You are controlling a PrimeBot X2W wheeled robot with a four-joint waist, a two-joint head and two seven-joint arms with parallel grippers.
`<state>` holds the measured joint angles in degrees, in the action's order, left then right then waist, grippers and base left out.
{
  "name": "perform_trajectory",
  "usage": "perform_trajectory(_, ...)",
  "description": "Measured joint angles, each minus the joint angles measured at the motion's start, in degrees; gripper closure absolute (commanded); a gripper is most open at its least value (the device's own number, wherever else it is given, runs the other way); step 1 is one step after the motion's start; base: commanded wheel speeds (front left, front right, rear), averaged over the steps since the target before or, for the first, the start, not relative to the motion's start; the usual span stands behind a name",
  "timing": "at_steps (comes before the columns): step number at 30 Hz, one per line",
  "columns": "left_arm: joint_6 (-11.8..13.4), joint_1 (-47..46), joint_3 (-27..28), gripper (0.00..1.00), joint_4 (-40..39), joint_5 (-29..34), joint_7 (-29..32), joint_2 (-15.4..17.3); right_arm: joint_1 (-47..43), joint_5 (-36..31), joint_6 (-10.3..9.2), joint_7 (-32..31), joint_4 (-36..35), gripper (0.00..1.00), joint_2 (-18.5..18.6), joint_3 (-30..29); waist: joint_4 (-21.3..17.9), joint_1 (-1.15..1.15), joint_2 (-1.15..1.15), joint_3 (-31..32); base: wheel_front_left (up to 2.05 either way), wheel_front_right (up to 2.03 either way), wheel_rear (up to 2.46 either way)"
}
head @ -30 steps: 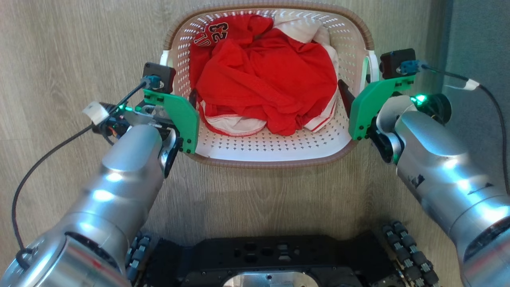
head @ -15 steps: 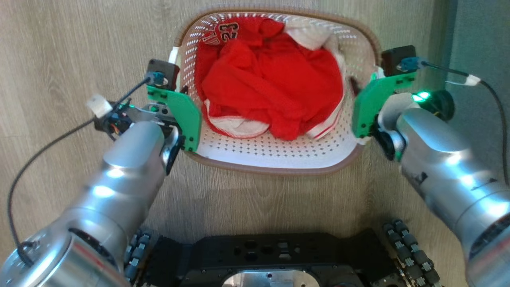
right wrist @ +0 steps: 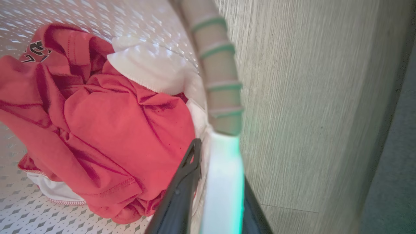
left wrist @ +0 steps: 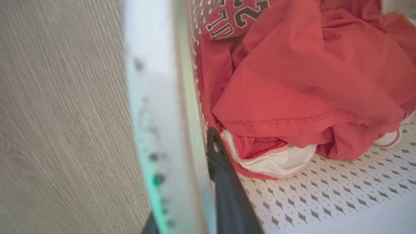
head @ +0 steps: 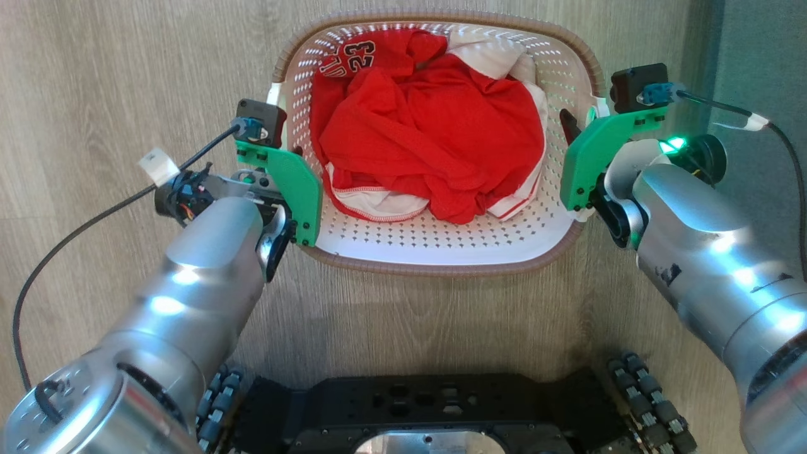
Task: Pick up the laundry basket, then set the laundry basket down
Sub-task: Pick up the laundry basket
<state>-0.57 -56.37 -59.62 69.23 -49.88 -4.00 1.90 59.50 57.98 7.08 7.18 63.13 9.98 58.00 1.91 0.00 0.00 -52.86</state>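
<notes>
Pale wood-grain floor [head: 94,63] ran across the head view, with a grey strip [head: 756,50] along its right edge. The laundry basket [head: 441,243] lay toward the far side of the floor, straight ahead of the robot's black wheeled base [head: 429,403] and held between the two arms. Its walls were cream and perforated under a brown woven-look rim. Could not tell whether its bottom touched the floor or hung just above it. A crumpled red jersey [head: 435,132] covered most of the basket's inside, with the number 23 showing near the far left corner. A white cloth [head: 485,53] was bunched at the far right corner, and white trim poked out below the red at the near side. The left gripper [head: 296,154] was clamped on the basket's left wall. In the left wrist view one dark finger [left wrist: 224,188] lay inside against the perforated wall, beside the jersey hem, and the other finger sat outside the wall, with the rim pinched between them. The right gripper [head: 583,123] was clenched on the basket's right wall in the same way. In the right wrist view its inner finger [right wrist: 182,185] pressed next to the red cloth, with the white handle and woven rim between that finger and the outer one.
</notes>
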Motion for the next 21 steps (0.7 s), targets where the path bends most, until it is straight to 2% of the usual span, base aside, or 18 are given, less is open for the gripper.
perform_trajectory(7, -1.0, 0.3, -2.7, 1.00, -0.8, -2.4, 2.1, 0.0, 0.2, 0.7, 0.00, 0.4, 0.0, 1.00, 1.1, 3.0, 0.3, 0.00, 0.00, 1.3, 0.00, 0.00, 0.00)
perform_trajectory(21, -3.2, 3.1, -6.9, 1.00, -1.7, -6.9, 7.6, 0.0, 0.2, 4.9, 0.00, -8.9, -1.3, 1.00, 3.2, 9.2, 1.3, 0.00, 0.00, 8.3, 0.00, 0.00, 0.00)
